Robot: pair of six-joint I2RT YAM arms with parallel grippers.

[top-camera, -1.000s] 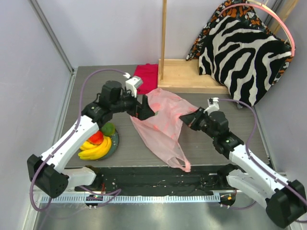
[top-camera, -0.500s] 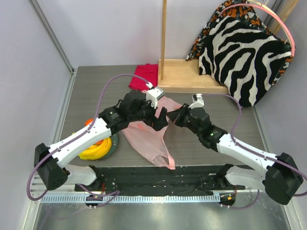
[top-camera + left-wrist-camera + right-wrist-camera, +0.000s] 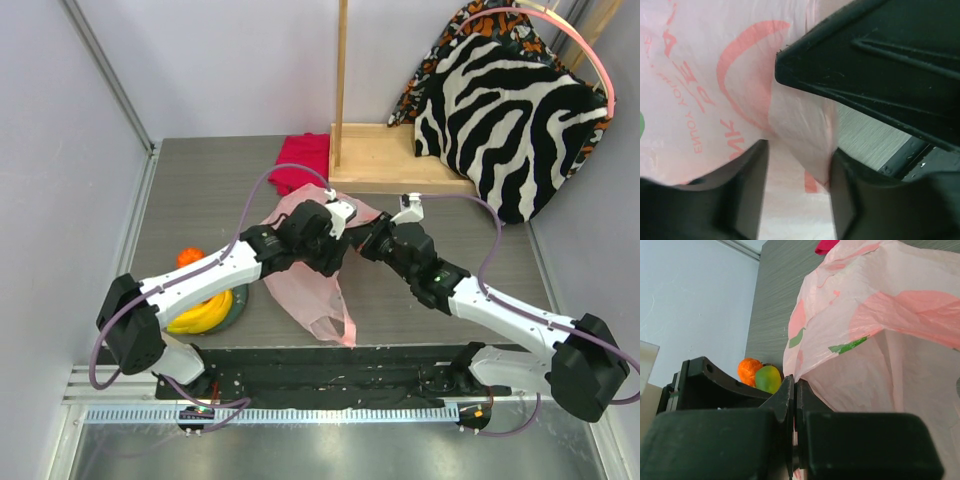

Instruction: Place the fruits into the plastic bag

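At the left of the desk (image 3: 190, 195) sits one plate (image 3: 240, 298) carrying one bunch of bananas (image 3: 200, 318). Two round fruits show with it, an orange fruit (image 3: 187, 258) and a green fruit (image 3: 768, 379), side by side. The left arm crosses above the plate and covers part of it.

In the middle lies the one plastic bag (image 3: 305, 290), crumpled, with a handle loop toward the near edge. The two arms meet over the bag's far end. The left jaws stand apart, with a fold of the bag's film running into the gap between them. Just to their right, the right jaws are pressed together on the bag's edge, and the film rises from them. The fruits lie well apart from both pairs of jaws.

Behind the bag lies one red cloth (image 3: 305, 160). To its right are a wooden stand (image 3: 395, 158) and a zebra-striped cushion (image 3: 510, 110).
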